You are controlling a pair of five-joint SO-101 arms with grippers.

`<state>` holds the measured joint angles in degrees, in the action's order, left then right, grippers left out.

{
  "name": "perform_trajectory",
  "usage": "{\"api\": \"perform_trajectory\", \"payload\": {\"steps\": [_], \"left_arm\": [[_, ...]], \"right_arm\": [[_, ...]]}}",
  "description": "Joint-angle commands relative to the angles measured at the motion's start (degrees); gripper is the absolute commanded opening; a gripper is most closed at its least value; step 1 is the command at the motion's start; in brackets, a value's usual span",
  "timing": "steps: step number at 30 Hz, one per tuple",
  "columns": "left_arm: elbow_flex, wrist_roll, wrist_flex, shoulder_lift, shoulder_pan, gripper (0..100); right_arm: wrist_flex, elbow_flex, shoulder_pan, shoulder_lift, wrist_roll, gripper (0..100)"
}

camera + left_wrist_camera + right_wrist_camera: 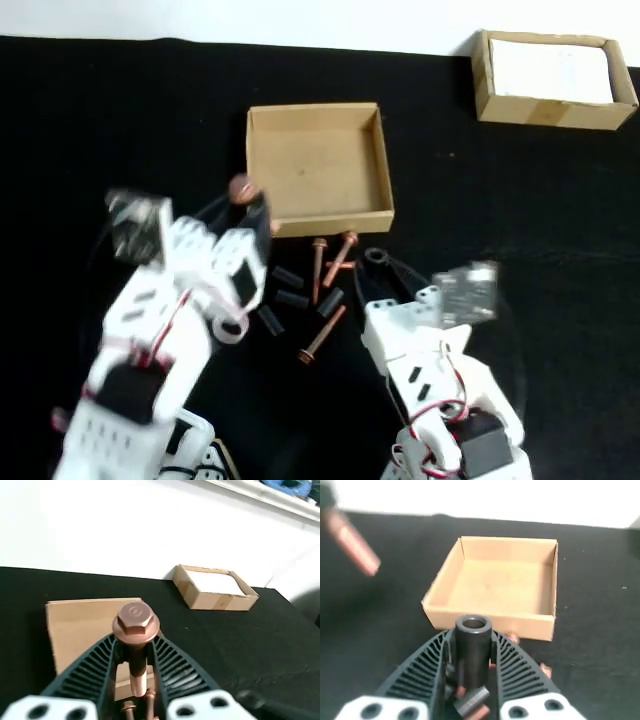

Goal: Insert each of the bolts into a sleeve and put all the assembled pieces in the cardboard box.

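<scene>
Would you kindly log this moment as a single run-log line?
left gripper shut on bolt | right gripper shut on sleeve | cardboard box holds nothing yet | loose bolts, loose sleeves on table

Copper-toned metal on the bolt [135, 625], smooth, with a soft sheen on the hex head. Smooth matt black on the sleeve [473, 642], plastic or rubber unclear. Dull, dark ribbed plastic for the fingers [90, 672] of the left gripper [135, 645]. Glossy white plastic on the arm housings [150, 310]. Plain brown matt card for the cardboard box [320, 165]. Matt black cloth, faintly lint-speckled, over the table [520, 220]. Paper-like white sheet [550, 70] inside the second cardboard box [545, 112].
</scene>
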<state>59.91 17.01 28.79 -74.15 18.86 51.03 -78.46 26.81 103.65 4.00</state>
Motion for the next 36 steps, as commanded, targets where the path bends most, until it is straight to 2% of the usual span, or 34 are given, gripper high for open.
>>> {"api": "perform_trajectory", "payload": {"steps": [1,6,12,16,23,28,33,36], "left_arm": [[-10.95,0.53,-0.62,11.82,5.67,1],[-22.2,0.53,0.53,22.2,12.09,1],[-29.49,0.53,0.62,31.43,14.46,1],[-29.93,0.53,0.7,34.51,15.52,1],[-30.2,0.62,7.21,34.86,15.78,1],[-30.29,0.62,8.26,34.77,16.04,1],[-30.29,8.0,8.26,35.03,16.13,1],[-30.29,9.67,8.26,35.12,16.22,1]], "right_arm": [[-4.7,-1.01,0.31,0.92,-4.04,0.8],[-7.34,-3.65,0.31,0.92,-3.69,0.8],[-7.34,-5.32,0.31,0.92,-3.6,0.8],[-7.34,-4.88,0.04,0.92,-3.6,0.8],[-7.25,-4.79,-1.01,0.92,-3.6,0.8],[-7.34,-5.23,-1.54,0.92,-3.6,0.8],[-7.34,-5.23,-1.54,0.92,-3.6,0.8],[-7.34,-5.23,-1.54,0.92,-3.6,0.8]]}}
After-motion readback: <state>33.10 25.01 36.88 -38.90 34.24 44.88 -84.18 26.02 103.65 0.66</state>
